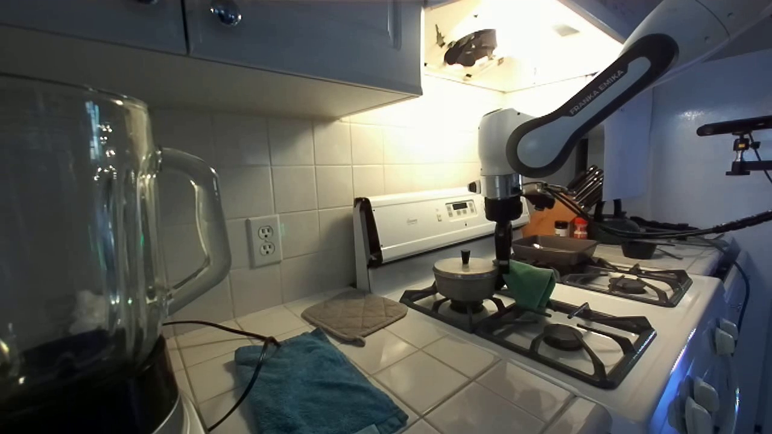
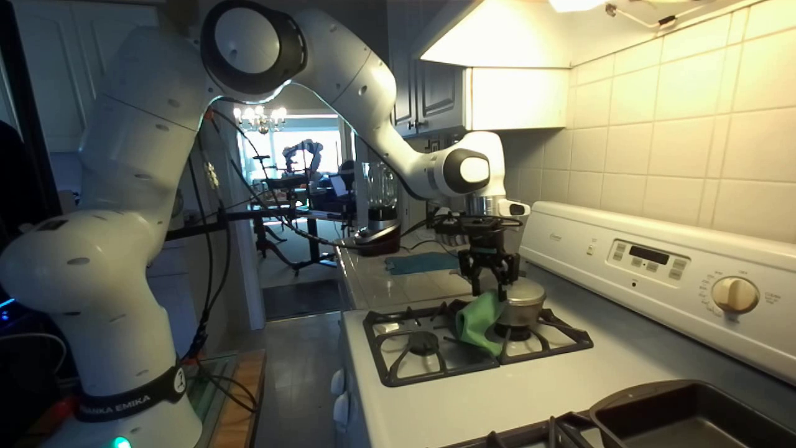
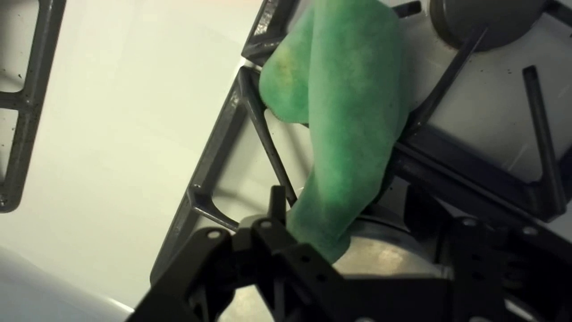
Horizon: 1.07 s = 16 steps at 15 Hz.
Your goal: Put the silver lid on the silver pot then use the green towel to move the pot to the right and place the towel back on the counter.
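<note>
A blender [image 1: 96,253] is dominating the foreground while the hand [image 2: 489,291], jaws parted, is hanging beside the pot [image 1: 464,285]. The lid [image 1: 455,266] is covering the pot, apparently fulfilling the first step; the green towel [image 3: 355,103] is draping alongside, across the stove grates [image 3: 447,176], presumably padding any grip for shifting the pot.

The silver pot [image 1: 464,286] and silver lid [image 1: 451,266] are dull-sheened metal, the green towel [image 1: 531,286] matt cloth, the counter [image 1: 417,381] glossy tile.
</note>
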Motion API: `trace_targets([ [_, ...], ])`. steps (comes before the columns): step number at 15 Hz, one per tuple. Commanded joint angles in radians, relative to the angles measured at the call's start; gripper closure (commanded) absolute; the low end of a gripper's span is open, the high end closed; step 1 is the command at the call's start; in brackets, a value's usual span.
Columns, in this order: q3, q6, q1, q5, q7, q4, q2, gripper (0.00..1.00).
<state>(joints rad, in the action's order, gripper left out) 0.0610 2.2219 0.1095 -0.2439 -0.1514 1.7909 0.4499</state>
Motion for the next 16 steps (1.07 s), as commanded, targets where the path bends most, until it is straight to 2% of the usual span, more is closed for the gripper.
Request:
trace_targets([
  [1,-0.015,-0.03,0.015,-0.035,0.027,0.024,-0.039,0.62],
  [6,-0.015,-0.022,0.017,-0.048,0.035,0.046,-0.071,0.98],
  [13,-0.005,-0.017,0.041,-0.065,0.058,0.065,-0.118,0.99],
  [16,0.001,-0.016,0.072,-0.098,0.083,0.084,-0.158,0.99],
])
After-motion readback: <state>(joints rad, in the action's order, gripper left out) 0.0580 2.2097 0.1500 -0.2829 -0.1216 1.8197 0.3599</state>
